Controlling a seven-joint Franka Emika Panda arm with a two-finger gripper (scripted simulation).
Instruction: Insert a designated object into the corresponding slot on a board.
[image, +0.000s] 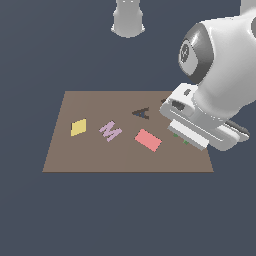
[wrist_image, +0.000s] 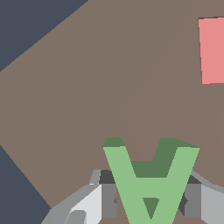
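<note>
The gripper (wrist_image: 151, 199) is pinching the green A (wrist_image: 151, 181); carrying it rotated is risking a jam at the mid-board A-shaped slot (image: 141, 113)

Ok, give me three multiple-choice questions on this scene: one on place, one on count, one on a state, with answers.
1. The dark A-shaped slot in the flat brown board lies, in the exterior view:
A. between pink M-shaped block and gripper
B. left of yellow diamond
C. off the board

2. Coloured shapes seated in the board:
A. one
B. three
C. five

3. The green A-shaped block is:
A. in its slot
B. between the fingers
C. on the red rectangle

A: exterior view shows it. B: yellow, pink, red. B: wrist view.
</note>
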